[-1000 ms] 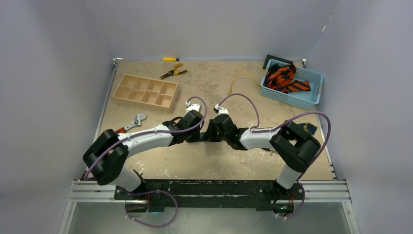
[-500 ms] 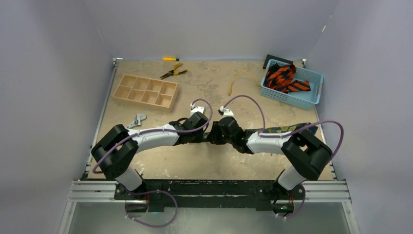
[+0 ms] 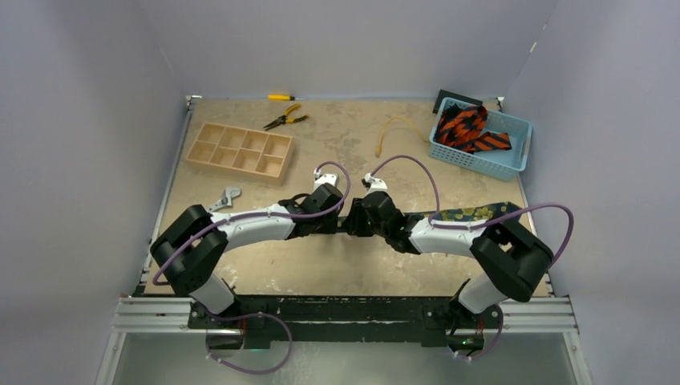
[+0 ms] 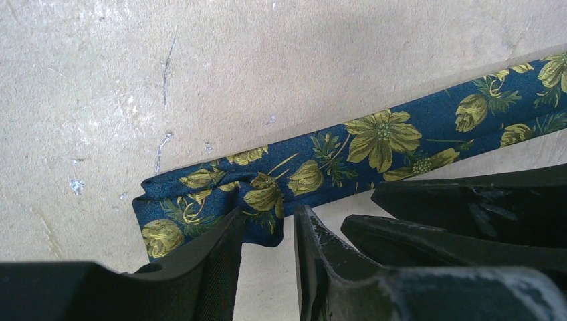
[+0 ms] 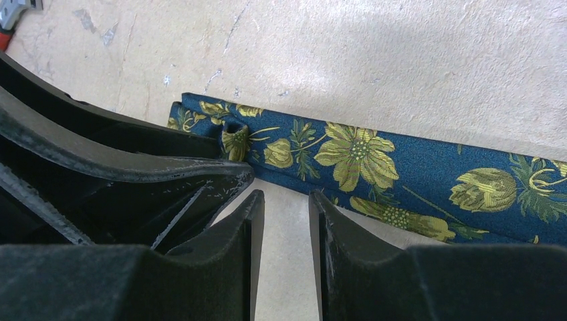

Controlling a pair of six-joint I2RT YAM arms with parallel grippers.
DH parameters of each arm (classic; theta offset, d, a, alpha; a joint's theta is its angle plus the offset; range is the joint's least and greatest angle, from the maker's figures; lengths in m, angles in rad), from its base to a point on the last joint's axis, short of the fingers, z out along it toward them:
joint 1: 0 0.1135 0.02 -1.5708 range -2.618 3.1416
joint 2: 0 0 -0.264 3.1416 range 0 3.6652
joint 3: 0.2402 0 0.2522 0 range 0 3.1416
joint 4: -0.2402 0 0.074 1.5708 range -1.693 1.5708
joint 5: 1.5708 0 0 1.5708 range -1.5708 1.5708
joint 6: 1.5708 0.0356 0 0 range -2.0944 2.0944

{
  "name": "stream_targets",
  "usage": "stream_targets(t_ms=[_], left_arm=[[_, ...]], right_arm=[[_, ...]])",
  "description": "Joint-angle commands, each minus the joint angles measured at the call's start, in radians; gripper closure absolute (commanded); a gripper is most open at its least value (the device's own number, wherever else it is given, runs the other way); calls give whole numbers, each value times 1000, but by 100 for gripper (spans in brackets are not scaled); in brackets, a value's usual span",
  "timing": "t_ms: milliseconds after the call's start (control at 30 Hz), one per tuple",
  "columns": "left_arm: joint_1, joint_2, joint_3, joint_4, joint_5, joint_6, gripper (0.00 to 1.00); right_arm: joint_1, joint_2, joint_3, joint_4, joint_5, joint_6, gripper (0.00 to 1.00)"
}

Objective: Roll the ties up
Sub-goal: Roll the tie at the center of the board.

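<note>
A dark navy tie (image 3: 475,213) with gold flowers lies flat across the table's middle right. Its folded, slightly rumpled end (image 4: 200,200) sits just beyond my left gripper (image 4: 266,221), which is open with a corner of that fold at its tips. My right gripper (image 5: 286,198) is open over bare table, its tips just short of the tie's near edge (image 5: 374,160). In the top view both grippers meet at the tie's left end (image 3: 346,221). Orange-red ties with black stripes (image 3: 467,128) are piled in the blue basket (image 3: 513,128).
A wooden compartment tray (image 3: 240,150) sits at the back left, with pliers (image 3: 285,119) and a yellow screwdriver (image 3: 281,97) behind it. A wrench (image 3: 223,200) lies near the left arm. A thin yellow cord (image 3: 394,128) lies left of the basket.
Both grippers have shifted slightly to the right and stayed together. The right arm's elbow has swung out to the right, uncovering more of the navy tie.
</note>
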Motion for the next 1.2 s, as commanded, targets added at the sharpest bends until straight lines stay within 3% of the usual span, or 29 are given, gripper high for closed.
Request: stream_targets(t_ms=[0, 700, 1000, 1167], left_arm=[[-7, -16, 27, 38, 4, -9, 67], [-7, -153, 10, 36, -6, -44, 54], [-6, -218, -22, 32, -69, -58, 52], [-4, -333, -102, 19, -207, -129, 49]], right_arm=[[5, -28, -9, -1, 13, -13, 65], [4, -74, -17, -2, -5, -19, 65], [4, -55, 42, 43, -85, -36, 43], [4, 1, 95, 44, -107, -31, 44]])
